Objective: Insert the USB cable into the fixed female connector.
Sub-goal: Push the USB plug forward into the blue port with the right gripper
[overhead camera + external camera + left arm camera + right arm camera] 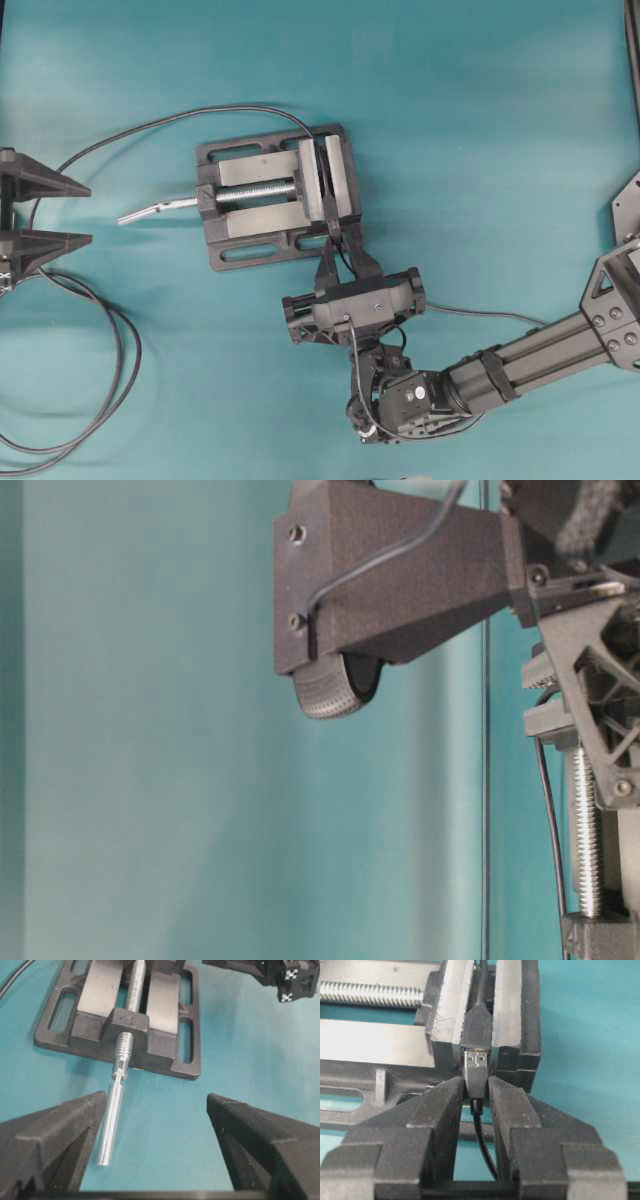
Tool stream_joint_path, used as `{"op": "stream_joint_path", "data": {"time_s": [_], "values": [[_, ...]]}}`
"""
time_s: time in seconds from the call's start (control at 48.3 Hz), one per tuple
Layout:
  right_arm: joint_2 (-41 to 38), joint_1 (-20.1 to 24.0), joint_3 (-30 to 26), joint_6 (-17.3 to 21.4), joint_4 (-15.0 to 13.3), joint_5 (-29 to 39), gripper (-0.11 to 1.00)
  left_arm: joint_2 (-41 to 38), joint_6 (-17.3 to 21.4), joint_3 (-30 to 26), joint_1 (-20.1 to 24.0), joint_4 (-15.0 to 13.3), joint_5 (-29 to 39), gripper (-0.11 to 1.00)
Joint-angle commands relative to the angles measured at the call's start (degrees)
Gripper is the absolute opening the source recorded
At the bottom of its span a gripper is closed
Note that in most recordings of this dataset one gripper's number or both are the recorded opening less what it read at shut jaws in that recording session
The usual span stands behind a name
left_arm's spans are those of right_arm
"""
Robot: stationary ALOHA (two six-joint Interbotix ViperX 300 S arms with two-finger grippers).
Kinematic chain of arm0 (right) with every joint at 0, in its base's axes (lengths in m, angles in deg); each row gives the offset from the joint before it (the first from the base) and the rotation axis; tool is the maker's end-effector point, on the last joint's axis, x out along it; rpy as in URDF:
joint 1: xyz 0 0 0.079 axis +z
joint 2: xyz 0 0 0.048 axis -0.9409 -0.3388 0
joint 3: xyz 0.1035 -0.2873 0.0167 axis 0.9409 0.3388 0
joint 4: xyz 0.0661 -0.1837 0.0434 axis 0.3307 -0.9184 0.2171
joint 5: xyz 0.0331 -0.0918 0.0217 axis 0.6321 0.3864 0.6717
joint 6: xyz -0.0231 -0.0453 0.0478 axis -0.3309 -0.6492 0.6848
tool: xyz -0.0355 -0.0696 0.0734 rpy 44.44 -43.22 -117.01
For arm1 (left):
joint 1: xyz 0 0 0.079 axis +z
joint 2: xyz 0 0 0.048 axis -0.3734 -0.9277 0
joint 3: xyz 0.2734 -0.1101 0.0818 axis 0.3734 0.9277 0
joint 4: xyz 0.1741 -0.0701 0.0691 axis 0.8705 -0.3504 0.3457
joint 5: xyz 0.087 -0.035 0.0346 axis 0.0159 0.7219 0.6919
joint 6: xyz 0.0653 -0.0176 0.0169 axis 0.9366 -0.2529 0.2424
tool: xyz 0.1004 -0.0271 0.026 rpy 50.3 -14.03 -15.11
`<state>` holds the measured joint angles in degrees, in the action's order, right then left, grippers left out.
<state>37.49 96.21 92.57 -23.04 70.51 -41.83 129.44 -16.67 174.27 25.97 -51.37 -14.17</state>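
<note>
A teal counter [480,120], smooth and matte, carried a dark grey cast-metal vise [275,198] near its middle, its slotted base flat on the surface and its bright threaded screw [255,192] running between two pale machined rails. The vise's silver handle rod [111,1120], a plain polished cylinder, jutted from the screw end and lay pointing toward the left gripper [45,213], whose two black wedge-shaped fingers stood wide apart and empty at the left edge of the overhead view, well clear of the vise. From the lower right the right arm [540,355], built of black ribbed links, reached across to the vise's near side. Its right gripper [477,1092] was clamped on the USB cable [476,1076], the ridged black fingers [440,1110] pressing the plug from both sides while the thin black lead hung down between them. The plug's short silver metal tip met the mouth of the fixed female connector [477,1027], a small black rectangular block pinched upright between the vise's grey faces, its own cable leading away behind. How deep the tip sat could not be told. A long black cable [110,370] looped loosely over the counter at lower left. The table-level view was largely open teal, with a black gripper housing across the top and the screw thread showing among other parts at right.
</note>
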Motion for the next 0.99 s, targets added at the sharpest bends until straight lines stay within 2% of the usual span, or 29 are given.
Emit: {"op": "stream_joint_path", "data": {"time_s": [0.0, 0.145, 0.973], "values": [[1.1, -1.3, -1.0, 0.7, -0.2, -0.4, 0.2, -0.4, -0.6, -0.9, 0.1, 0.1, -0.4, 1.0], [1.1, -1.7, -0.8, 2.5, -0.3, -0.4, 0.2, -0.4, -0.6, -0.8, 0.1, 0.1, -0.4, 1.0], [1.1, -5.4, -0.7, 2.3, -0.5, 0.4, 0.2, -0.4, -0.6, -0.9, 0.1, 0.1, -0.3, 1.0]]}}
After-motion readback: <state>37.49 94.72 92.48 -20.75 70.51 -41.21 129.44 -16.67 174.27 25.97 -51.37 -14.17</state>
